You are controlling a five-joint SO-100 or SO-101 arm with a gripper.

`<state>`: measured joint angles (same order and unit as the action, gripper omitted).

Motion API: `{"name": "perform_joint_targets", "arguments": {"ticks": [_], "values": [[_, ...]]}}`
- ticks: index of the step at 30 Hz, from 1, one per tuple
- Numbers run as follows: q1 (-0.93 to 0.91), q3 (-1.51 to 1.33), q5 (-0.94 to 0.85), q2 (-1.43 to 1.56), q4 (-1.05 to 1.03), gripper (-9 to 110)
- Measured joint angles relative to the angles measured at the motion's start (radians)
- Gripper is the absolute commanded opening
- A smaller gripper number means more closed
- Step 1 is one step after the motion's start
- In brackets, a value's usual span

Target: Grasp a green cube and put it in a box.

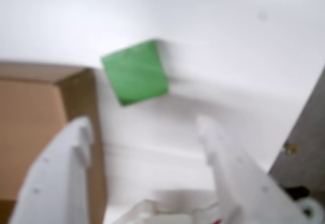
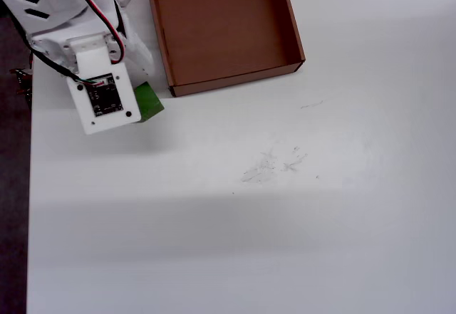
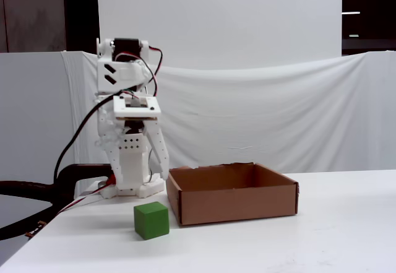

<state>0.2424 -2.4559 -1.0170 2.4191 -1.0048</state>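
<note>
the green cube [image 3: 151,220] sat on the table [image 2: 285,214] near its left edge in the overhead view, just off the box [image 2: 294,36] corner. gripper [image 1: 144,127] hung spread wide above it, empty. looked light and rigid with flat sides, so i'd pinch two opposite faces.

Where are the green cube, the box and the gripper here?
green cube [image 3: 151,220]: fixed view, its front face.
box [image 2: 231,79]: overhead view, its near wall.
gripper [image 1: 144,127]: wrist view, the gap between the open white fingertips.
</note>
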Motion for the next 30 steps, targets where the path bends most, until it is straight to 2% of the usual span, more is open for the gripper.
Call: {"name": "perform_joint_targets", "arguments": {"ticks": [17,30], "values": [[0.031,0.000,0.000,-0.213,0.167,30],[0.046,-0.058,0.000,-0.235,0.293,29]]}}
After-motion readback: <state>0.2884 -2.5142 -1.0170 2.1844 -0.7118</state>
